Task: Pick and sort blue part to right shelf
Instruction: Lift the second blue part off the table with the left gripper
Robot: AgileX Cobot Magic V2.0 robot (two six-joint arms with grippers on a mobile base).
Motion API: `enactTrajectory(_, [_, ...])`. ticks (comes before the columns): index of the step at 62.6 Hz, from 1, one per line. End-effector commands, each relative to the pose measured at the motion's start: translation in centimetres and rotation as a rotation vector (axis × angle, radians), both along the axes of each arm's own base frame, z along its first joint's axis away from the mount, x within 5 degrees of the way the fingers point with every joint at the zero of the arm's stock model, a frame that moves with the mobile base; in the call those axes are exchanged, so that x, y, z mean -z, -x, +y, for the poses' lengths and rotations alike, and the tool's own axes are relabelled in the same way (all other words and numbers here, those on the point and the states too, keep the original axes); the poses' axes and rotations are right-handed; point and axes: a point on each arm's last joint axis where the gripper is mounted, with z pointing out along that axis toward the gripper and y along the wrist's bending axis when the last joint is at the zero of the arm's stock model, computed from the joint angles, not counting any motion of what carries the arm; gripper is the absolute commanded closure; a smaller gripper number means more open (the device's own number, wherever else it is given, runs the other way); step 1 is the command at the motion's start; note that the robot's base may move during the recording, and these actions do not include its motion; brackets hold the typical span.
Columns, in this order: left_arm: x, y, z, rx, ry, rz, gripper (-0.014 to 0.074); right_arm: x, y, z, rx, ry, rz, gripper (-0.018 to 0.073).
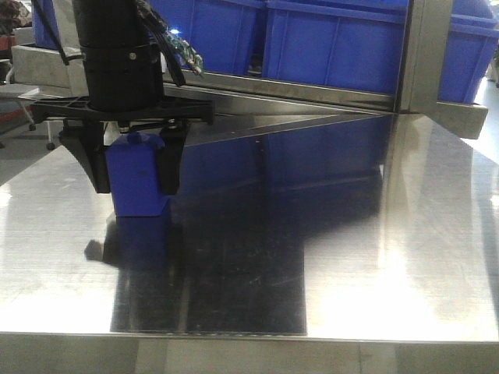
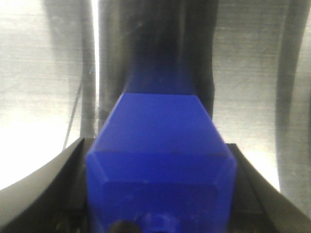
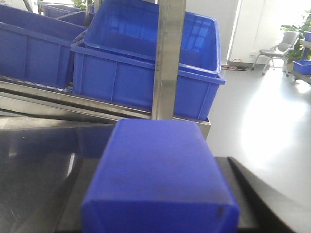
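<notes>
Blue part (image 1: 139,181) stands on the shiny table (image 1: 351,257), in front of the blue bins (image 1: 335,39). The left gripper (image 1: 136,187) squeezes it from both sides. The right gripper (image 3: 158,213) hugs a second blue part (image 3: 158,170), also before the bins.

Left arm, lower segment: glossy black cylindrical housing (image 1: 117,47), ringed by a seam with one small pale screw (image 1: 132,54)
Cabling: bundle of thin black leads (image 1: 168,39) along its side, beside some green-and-white wires
Left end effector (image 1: 136,188): flat black ribbed crossbar (image 1: 54,109), silvery screw heads (image 1: 125,123) beneath, two matt black wedge-shaped fingers (image 1: 97,160) tapering to the tips; inner faces smooth, curved, black in the left wrist view
Right arm: two black sloping fingers, one on each side of the blue part
</notes>
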Motion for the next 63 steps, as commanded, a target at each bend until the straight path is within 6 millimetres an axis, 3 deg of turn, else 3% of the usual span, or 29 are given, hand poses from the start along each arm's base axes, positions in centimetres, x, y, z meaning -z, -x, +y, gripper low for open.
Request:
enactTrajectory(1, [-3.5, 0.5, 0.4, -0.011, 0.039, -0.061, 0.0156, -1.7, 0.2, 0.0, 0.003, 0.025, -0.111, 0.0131])
enactTrajectory(11, [-4.9, 1.0, 0.7, -0.009, 0.057, -0.092, 0.0156, -1.7, 0.2, 0.0, 0.003, 0.025, -0.111, 0.0131])
enactTrajectory(24, [-8.7, 2.5, 1.3, 0.106, 0.107, -0.174, 0.0156, -1.7, 0.2, 0.0, 0.003, 0.025, -0.111, 0.0131])
enactTrajectory(39, [-11.7, 3.5, 3.0, 0.085, 0.15, -0.244, 0.016, -1.7, 0.2, 0.0, 0.003, 0.025, -0.111, 0.0131])
enactTrajectory(63, [-15.9, 5.6, 5.3, 0.06, 0.194, -0.353, 0.03, -1.7, 0.2, 0.0, 0.003, 0.025, -0.111, 0.0131])
